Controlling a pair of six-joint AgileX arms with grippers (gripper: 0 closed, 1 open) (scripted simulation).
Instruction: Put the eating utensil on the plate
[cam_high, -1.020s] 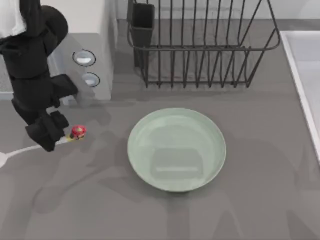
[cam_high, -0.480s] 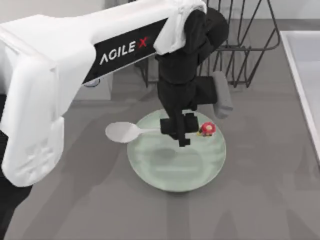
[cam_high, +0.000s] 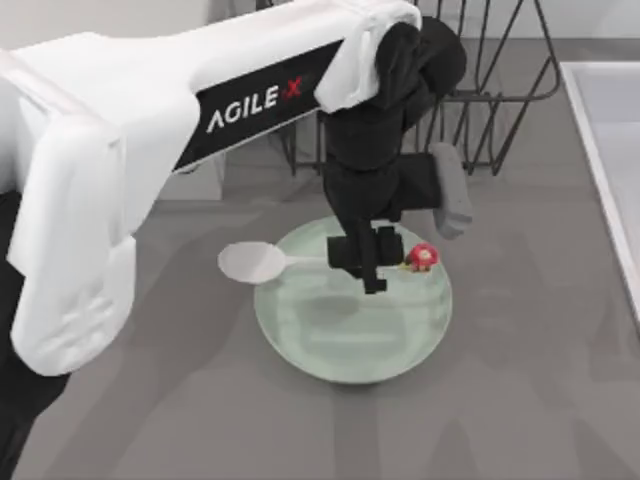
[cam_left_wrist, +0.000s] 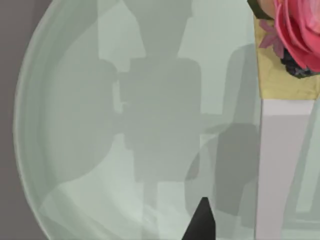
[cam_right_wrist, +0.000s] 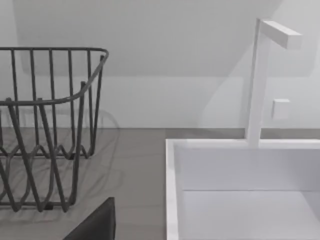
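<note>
Looking down from the top view, my left arm, a white casing with black lettering, reaches across from the table's left side, and its black left gripper (cam_high: 368, 268) hangs over the upper part of the round pale mint-green plate (cam_high: 352, 340). The fingers are pinched on the slim handle of the white spoon (cam_high: 262, 263), gripping it partway along. The spoon lies level and crosswise: its oval bowl pokes out past the plate's left rim over the grey table (cam_high: 520, 400), while the small red ornament (cam_high: 423, 256) at the handle end sits over the plate's inside, just to the right of the gripper. Whether the spoon touches the plate I cannot tell. Behind the plate stands a dark wire dish rack (cam_high: 480, 110), and a white sink basin (cam_high: 610, 140) runs along the table's right edge.

From the left wrist view, the plate's pale green surface (cam_left_wrist: 75, 125) spreads below, with its raised rim curving against the grey table. The spoon's white handle (cam_left_wrist: 280, 165) runs alongside, with a pink-red flower ornament (cam_left_wrist: 295, 30) on a yellowish band at its end. One dark fingertip (cam_left_wrist: 200, 222) shows at the frame's edge, and the gripper's shadow falls on the plate.

From the right wrist view, the wire rack (cam_right_wrist: 45, 130), the white basin (cam_right_wrist: 240, 190) and a white square-section tap (cam_right_wrist: 260, 80) stand before a pale wall. A dark corner (cam_right_wrist: 95, 225), seemingly of the right gripper, pokes in; I cannot tell how its fingers stand.
</note>
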